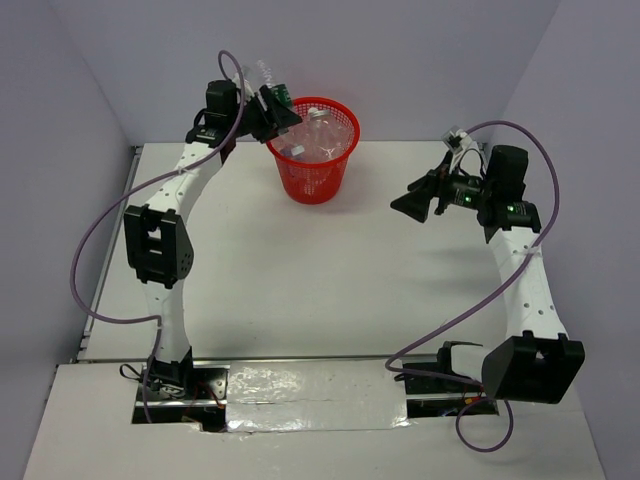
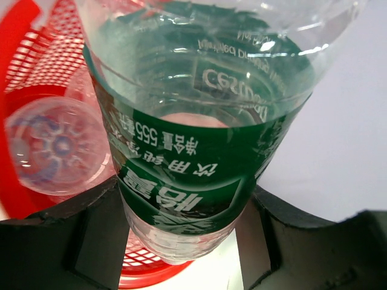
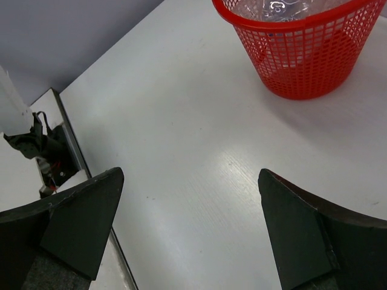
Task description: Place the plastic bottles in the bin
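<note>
Clamping green-labelled bottle (image 2: 199, 139), left gripper (image 2: 184, 193) over bin (image 1: 312, 178)

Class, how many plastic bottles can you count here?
3. A green-labelled bottle sits in the left gripper over the rim of the bin; a clear bottle and a blue-labelled bottle are inside it. Others may be hidden.

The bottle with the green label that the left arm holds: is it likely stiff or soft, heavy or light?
Probably light: the green-label bottle looks empty and see-through. Likely soft: its thin ribbed wall may dent between the fingers. Being round, it could roll if laid down.
</note>
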`<state>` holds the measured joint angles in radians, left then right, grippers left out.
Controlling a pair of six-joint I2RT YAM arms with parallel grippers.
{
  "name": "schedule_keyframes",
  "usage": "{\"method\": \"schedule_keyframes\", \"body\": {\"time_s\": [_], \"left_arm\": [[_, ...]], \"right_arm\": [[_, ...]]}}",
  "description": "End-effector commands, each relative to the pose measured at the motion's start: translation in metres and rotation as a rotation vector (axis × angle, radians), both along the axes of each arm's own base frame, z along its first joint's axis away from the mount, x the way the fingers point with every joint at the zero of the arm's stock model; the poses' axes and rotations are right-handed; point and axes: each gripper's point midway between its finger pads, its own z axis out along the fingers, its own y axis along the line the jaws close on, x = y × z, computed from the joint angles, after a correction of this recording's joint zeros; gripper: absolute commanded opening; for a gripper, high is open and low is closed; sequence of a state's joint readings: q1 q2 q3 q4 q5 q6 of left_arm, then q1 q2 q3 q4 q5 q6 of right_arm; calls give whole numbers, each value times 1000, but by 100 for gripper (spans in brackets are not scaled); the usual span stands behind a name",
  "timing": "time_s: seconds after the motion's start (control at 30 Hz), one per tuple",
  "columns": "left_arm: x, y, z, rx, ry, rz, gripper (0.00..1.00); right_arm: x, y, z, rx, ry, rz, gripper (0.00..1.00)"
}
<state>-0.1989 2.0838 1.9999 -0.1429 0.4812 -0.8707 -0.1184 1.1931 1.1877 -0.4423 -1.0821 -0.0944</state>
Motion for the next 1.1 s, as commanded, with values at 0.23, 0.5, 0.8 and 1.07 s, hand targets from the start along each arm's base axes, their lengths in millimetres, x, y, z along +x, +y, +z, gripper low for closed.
{"method": "schedule_keyframes", "body": {"time_s": [0.23, 0.5, 0.8, 1.07], "left_arm": [[-11, -23, 2, -36, 40, -84, 54], [-11, -22, 3, -17, 55, -71, 77], [-14, -19, 13, 0, 60, -65, 82], [-19, -17, 10, 18, 77, -68, 83]], "right_arm": [[-5, 0, 1, 18, -6, 0, 99], [-6, 0, -2, 23, 0, -5, 100], [-4, 1, -3, 42, 13, -7, 100], [-4, 1, -7, 46, 21, -10, 100]]}}
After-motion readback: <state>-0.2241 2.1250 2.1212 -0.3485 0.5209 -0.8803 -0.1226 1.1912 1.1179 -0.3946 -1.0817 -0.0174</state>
